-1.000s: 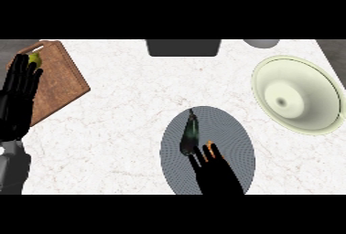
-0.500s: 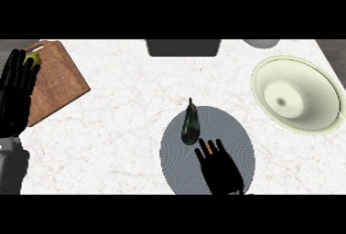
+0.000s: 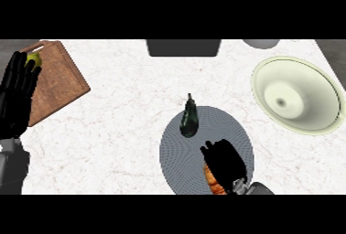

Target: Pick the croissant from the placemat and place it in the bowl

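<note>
The croissant (image 3: 215,179), orange-brown, lies on the near part of the grey oval placemat (image 3: 177,153), close to the view's lower edge. My right hand (image 3: 227,160) hovers over it and hides most of it; only a strip shows at the hand's left side. The fingers point away from me, are not curled round the croissant, and look relaxed. The pale green bowl (image 3: 297,98) stands at the right, well apart from the hand. My left hand (image 3: 17,93) rests open at the left edge, fingers up.
A dark green elongated vegetable (image 3: 189,119) lies on the placemat's far rim. A wooden cutting board (image 3: 59,82) with a yellow-green item (image 3: 34,55) sits at the far left. A dark container (image 3: 184,47) and a grey dish (image 3: 261,43) stand at the back.
My right hand has come further into view, and more of the croissant now shows beside it. The left hand has barely moved.
</note>
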Motion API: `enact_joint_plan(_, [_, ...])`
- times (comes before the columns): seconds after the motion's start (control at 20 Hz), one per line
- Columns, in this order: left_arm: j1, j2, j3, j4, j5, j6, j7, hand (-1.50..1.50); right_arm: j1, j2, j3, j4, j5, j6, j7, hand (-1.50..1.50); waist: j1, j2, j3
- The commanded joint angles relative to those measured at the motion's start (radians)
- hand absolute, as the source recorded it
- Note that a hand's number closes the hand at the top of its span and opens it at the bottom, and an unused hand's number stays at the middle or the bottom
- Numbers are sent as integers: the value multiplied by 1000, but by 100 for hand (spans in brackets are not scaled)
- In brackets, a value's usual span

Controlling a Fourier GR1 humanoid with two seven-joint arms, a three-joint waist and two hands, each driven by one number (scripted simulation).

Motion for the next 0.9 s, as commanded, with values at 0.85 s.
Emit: enact_joint_plan(0.85, [99, 37, 95, -39, 25, 5, -16, 0, 360, -582, -1142, 256, -545, -298, -345, 150, -103, -7, 7])
